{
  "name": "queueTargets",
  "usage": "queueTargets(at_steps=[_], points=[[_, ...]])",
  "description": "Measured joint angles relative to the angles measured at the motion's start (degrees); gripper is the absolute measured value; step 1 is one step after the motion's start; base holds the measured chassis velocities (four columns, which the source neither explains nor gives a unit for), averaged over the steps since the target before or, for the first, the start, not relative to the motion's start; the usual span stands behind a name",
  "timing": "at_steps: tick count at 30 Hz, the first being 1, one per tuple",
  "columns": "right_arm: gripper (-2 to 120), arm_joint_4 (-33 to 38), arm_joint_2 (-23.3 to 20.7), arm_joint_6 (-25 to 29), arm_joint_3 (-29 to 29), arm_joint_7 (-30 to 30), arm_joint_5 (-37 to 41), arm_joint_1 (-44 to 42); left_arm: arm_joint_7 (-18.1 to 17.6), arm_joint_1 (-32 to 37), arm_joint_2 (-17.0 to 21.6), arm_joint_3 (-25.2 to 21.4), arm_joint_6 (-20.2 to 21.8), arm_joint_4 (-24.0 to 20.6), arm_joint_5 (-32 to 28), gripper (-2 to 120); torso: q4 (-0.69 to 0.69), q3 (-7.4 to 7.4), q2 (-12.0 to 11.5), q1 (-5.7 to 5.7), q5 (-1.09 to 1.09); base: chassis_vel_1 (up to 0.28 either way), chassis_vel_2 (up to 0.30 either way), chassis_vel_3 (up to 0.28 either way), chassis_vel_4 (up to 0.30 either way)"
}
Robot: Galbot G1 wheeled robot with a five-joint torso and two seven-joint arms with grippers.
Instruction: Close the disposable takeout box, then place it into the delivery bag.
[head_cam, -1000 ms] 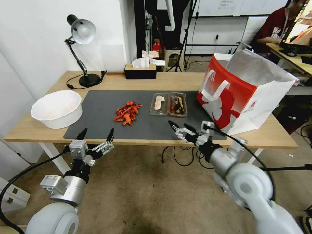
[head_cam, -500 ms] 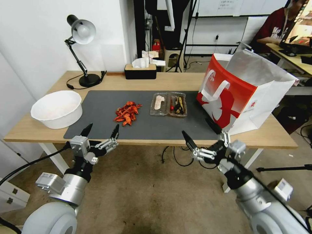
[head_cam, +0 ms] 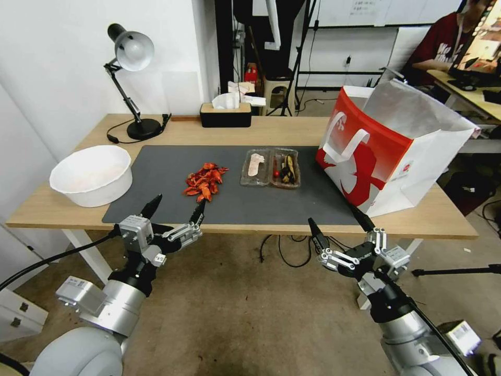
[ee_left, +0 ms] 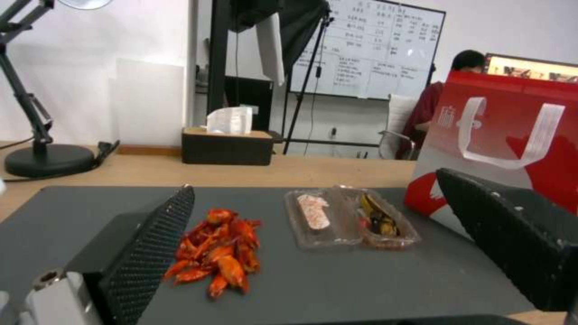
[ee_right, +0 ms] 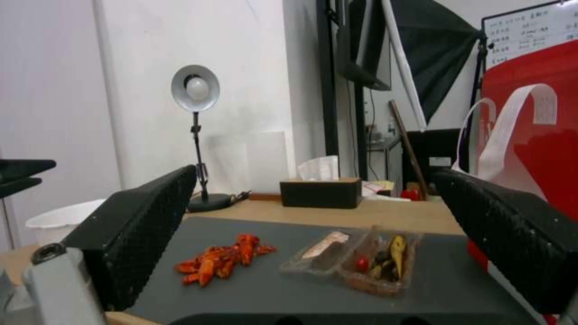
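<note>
Both tools, left tool (head_cam: 176,205) and right tool (head_cam: 339,227), gape short of takeout box (head_cam: 271,167).

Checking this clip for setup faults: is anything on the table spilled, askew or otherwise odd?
Yes: a loose pile of red food pieces lies bare on the dark mat, beside the disposable takeout box, which lies open. The delivery bag stands upright. Left gripper and right gripper hover open off the table's near edge.
</note>
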Motion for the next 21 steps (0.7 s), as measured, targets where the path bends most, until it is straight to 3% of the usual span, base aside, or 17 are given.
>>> queueTargets(at_steps=[9, 21], points=[[100, 0.2, -1.0, -0.3, -0.2, 0.1, 0.8, 0.5, -0.5, -5.5, -0.4, 1.7, 2.3, 3.0, -0.1, 100, 0.00, 0.00, 0.0, 0.01, 0.00, 0.000, 0.000, 0.000, 0.000], [100, -0.2, 0.1, -0.7, -1.5, 0.3, 0.5, 0.3, -1.5, -7.6, -0.4, 2.9, 4.0, 4.2, -1.0, 100, 0.00, 0.01, 0.0, 0.01, 0.00, 0.000, 0.000, 0.000, 0.000]])
